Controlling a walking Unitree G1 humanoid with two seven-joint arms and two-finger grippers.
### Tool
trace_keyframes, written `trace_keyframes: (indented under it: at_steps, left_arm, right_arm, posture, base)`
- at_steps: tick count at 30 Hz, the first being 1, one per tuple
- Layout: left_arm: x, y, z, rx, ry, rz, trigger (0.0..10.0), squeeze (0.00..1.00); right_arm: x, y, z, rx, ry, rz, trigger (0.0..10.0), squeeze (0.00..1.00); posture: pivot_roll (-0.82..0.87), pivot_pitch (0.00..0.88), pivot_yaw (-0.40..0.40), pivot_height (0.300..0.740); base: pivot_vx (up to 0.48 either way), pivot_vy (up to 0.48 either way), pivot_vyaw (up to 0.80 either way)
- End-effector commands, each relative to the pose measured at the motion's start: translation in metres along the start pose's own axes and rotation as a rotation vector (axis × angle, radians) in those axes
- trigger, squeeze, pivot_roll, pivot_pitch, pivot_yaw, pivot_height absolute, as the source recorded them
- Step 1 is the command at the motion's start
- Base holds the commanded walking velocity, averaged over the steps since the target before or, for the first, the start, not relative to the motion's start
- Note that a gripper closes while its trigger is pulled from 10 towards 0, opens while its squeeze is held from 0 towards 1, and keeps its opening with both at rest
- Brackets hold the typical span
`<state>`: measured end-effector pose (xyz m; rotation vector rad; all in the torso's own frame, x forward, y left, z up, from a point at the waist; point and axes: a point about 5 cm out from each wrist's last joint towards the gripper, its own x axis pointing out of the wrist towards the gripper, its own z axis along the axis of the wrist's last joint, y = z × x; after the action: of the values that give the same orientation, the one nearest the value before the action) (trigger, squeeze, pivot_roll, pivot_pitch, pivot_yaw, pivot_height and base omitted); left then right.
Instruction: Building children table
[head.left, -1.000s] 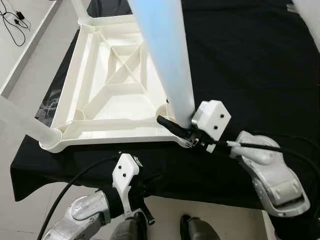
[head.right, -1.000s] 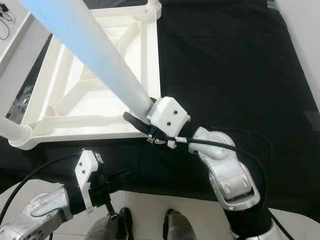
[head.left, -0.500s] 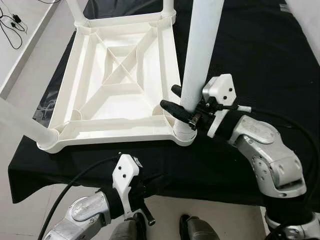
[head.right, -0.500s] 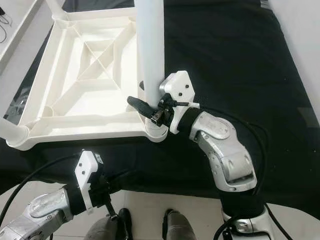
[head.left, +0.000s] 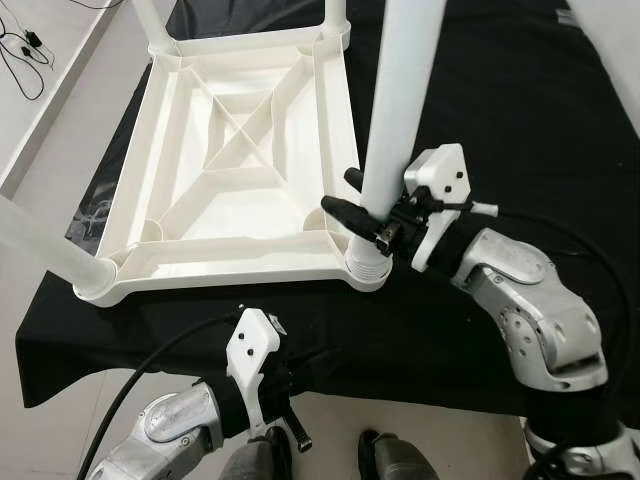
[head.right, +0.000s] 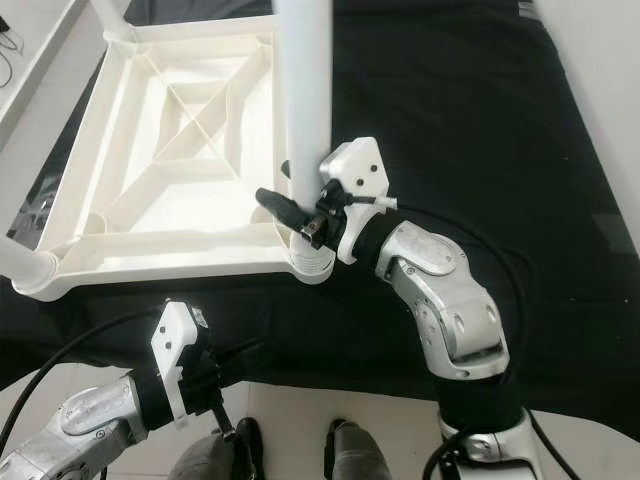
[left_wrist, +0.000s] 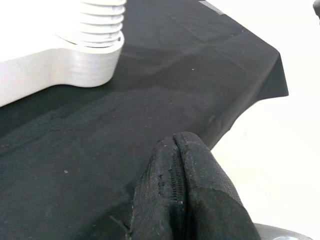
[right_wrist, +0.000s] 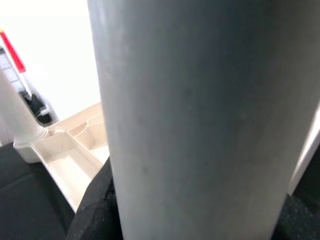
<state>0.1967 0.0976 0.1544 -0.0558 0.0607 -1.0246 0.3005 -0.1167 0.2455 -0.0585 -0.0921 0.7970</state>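
Observation:
A white plastic table top (head.left: 230, 268) lies upside down on a black cloth (head.left: 500, 120). A white leg (head.left: 400, 90) stands nearly upright in its near right corner socket (head.left: 368, 270). My right gripper (head.left: 358, 203) is shut on this leg just above the socket, a black finger on each side; the leg (right_wrist: 200, 120) looms close in the right wrist view. Another leg (head.left: 40, 245) leans out of the near left corner, and two more legs (head.left: 150, 20) (head.left: 335, 15) rise at the far corners. My left gripper (left_wrist: 177, 195) hangs shut and empty near the cloth's front edge.
The cloth's front edge (head.left: 150, 370) hangs just before my body, with my feet (head.left: 390, 455) on the pale floor below. Black cables (head.left: 30, 50) lie on the floor at far left. Bare black cloth stretches to the right of the table top.
The held leg has swung from a strong tilt toward the camera to nearly upright in the corner socket, and my right gripper turned with it. The left arm stayed put.

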Motion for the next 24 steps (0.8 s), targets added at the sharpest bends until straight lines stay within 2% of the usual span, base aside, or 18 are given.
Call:
trace_keyframes:
  at_steps: [1, 2, 5, 10, 11, 12, 14, 17, 18, 24]
  left_arm:
    - [-0.001, -0.001, -0.007, -0.018, 0.027, 0.007, 10.0, 0.00]
    - [-0.001, -0.001, -0.007, -0.018, 0.027, 0.007, 10.0, 0.00]
    - [-0.002, -0.001, -0.007, -0.018, 0.028, 0.009, 10.0, 0.00]
    - [-0.002, -0.001, -0.007, -0.017, 0.026, 0.012, 10.0, 0.00]
    - [-0.002, -0.001, -0.007, -0.017, 0.026, 0.013, 10.0, 0.00]
    - [-0.002, -0.001, -0.007, -0.017, 0.026, 0.013, 10.0, 0.00]
    - [-0.003, 0.000, -0.006, -0.015, 0.027, 0.012, 10.0, 0.00]
    - [-0.003, 0.000, -0.006, -0.015, 0.027, 0.013, 10.0, 0.00]
    - [-0.003, 0.000, -0.006, -0.014, 0.028, 0.012, 10.0, 0.00]
    - [-0.002, 0.000, -0.006, -0.012, 0.029, 0.011, 10.0, 0.00]
  right_arm:
    - [-0.001, -0.008, -0.058, 0.197, 0.242, -0.093, 10.0, 0.00]
    - [-0.001, -0.008, -0.058, 0.197, 0.242, -0.093, 10.0, 0.00]
    - [0.002, -0.019, -0.056, 0.287, 0.198, -0.170, 10.0, 0.00]
    - [0.002, -0.019, -0.056, 0.265, 0.181, -0.169, 10.0, 0.00]
    - [0.002, -0.017, -0.055, 0.209, 0.172, -0.156, 10.0, 0.00]
    - [0.002, -0.017, -0.055, 0.209, 0.172, -0.156, 10.0, 0.00]
    - [0.001, -0.009, -0.054, 0.089, 0.138, -0.124, 10.0, 0.00]
    - [0.000, -0.007, -0.053, 0.056, 0.132, -0.117, 10.0, 0.00]
    - [-0.002, -0.003, -0.056, -0.029, 0.138, -0.099, 10.0, 0.00]
    - [-0.003, 0.002, -0.060, -0.093, 0.169, -0.070, 10.0, 0.00]
  posture:
    - [0.07, 0.300, 0.031, 0.740]
    - [0.07, 0.300, 0.031, 0.740]
    - [0.07, 0.304, 0.029, 0.740]
    - [0.07, 0.306, 0.028, 0.740]
    - [0.07, 0.307, 0.029, 0.740]
    - [0.07, 0.307, 0.029, 0.740]
    - [0.07, 0.307, 0.030, 0.740]
    - [0.07, 0.307, 0.031, 0.740]
    - [0.07, 0.306, 0.033, 0.740]
    - [0.07, 0.306, 0.035, 0.740]
  base:
    - [0.000, 0.000, 0.00]
    - [0.000, 0.000, 0.00]
    - [0.000, 0.000, 0.00]
    - [0.000, 0.000, 0.00]
    - [0.000, 0.000, 0.00]
    - [0.000, 0.000, 0.00]
    - [0.000, 0.000, 0.00]
    - [0.000, 0.000, 0.00]
    - [0.000, 0.000, 0.00]
    - [0.000, 0.000, 0.00]
